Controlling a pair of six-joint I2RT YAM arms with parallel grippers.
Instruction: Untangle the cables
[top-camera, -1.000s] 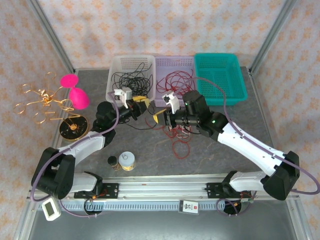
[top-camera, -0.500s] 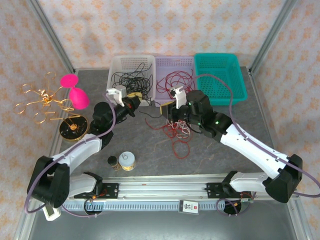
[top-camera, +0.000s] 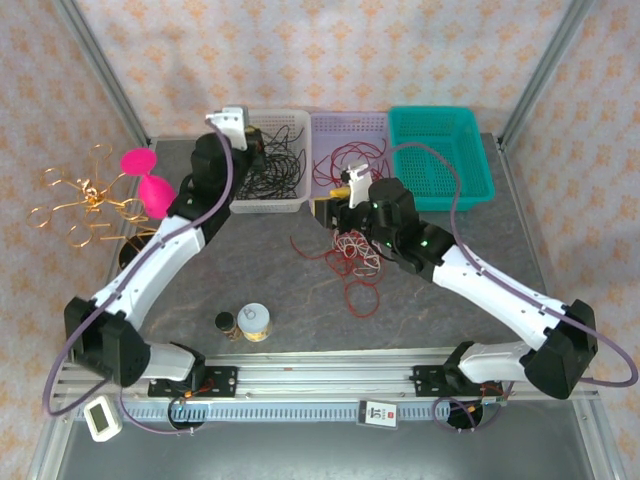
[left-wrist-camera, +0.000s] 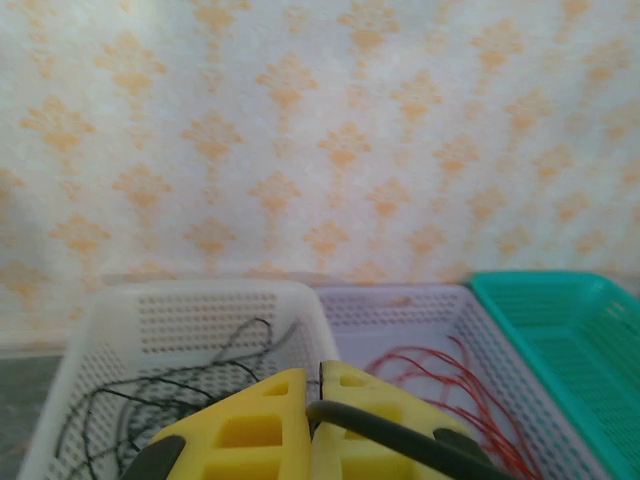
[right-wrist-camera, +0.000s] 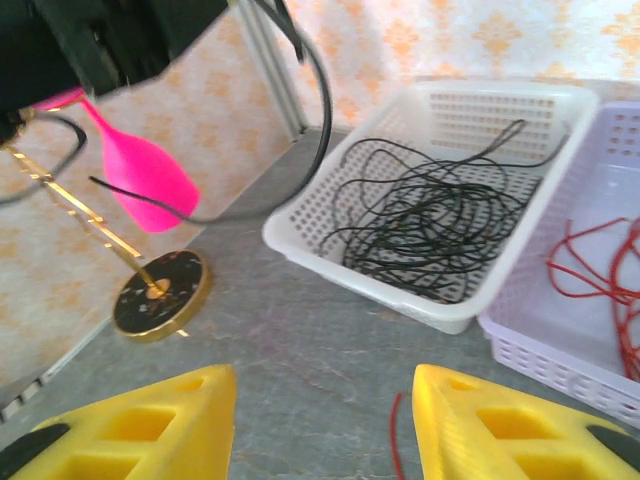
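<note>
Left fingers (left-wrist-camera: 250, 432): pressed together, pinching black cable (left-wrist-camera: 400, 432) above white basket (left-wrist-camera: 180, 298), 11 o'clock.
Right fingers (right-wrist-camera: 150, 420): half apart, empty.
Jar lid (top-camera: 253, 318): one character, unreadable.

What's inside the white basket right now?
Only tangled black cables lie in the white basket. From above the left arm covers its left rim; the right wrist view shows nothing else there.

Bright, even light, soft shadows; the right pincer (right-wrist-camera: 322, 385) looks blurred close up, backgrounds softly smeared.
</note>
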